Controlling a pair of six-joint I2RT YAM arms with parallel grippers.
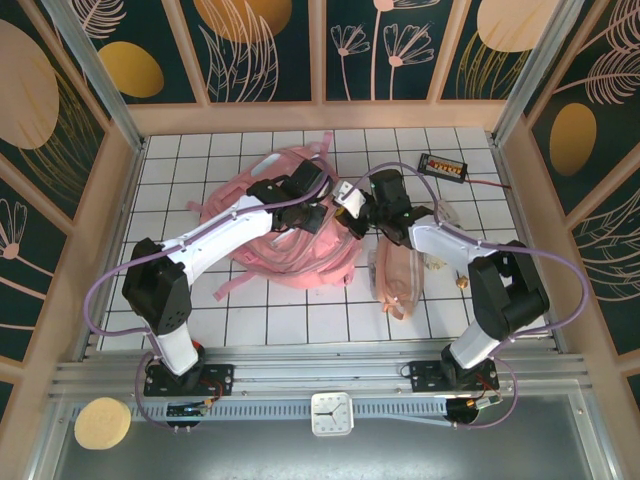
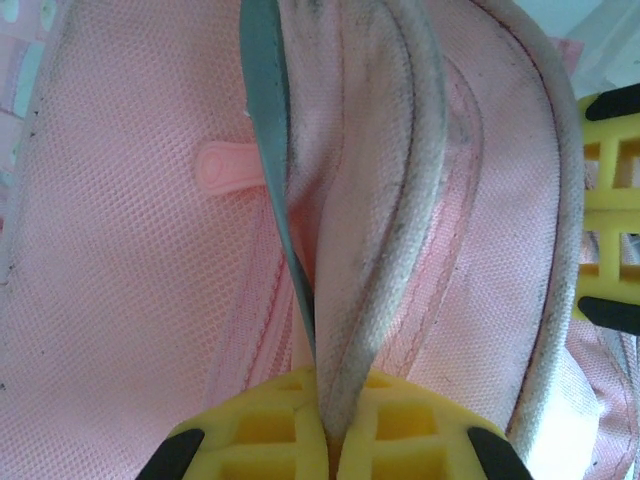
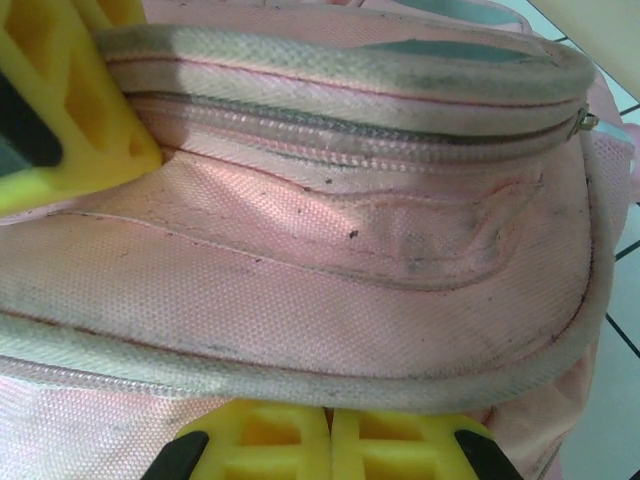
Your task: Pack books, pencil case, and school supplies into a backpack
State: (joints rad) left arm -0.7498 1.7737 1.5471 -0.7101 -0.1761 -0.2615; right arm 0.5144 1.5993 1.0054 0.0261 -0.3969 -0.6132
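Pencil case (image 1: 398, 278): lying toward the table's (image 1: 290, 322) near right edge, just right of the backpack; likely soft and light, easiest pinched mid-length.
Backpack (image 1: 290, 240): sprawling mid-table; limp fabric, probably sagging when lifted, its corded trim offering the firmest hold.
Left gripper (image 2: 330, 435): jaws narrow, pinching that trim.
Right gripper (image 3: 330, 450): jaws narrow, tips against the rim.
Black device (image 1: 443, 165): lying near the far right corner.

From above, the left arm covers the middle of the backpack (image 1: 300, 258), and the right arm hides the far end of the pencil case (image 1: 395, 280). In both wrist views the backpack is cut off by the edges.
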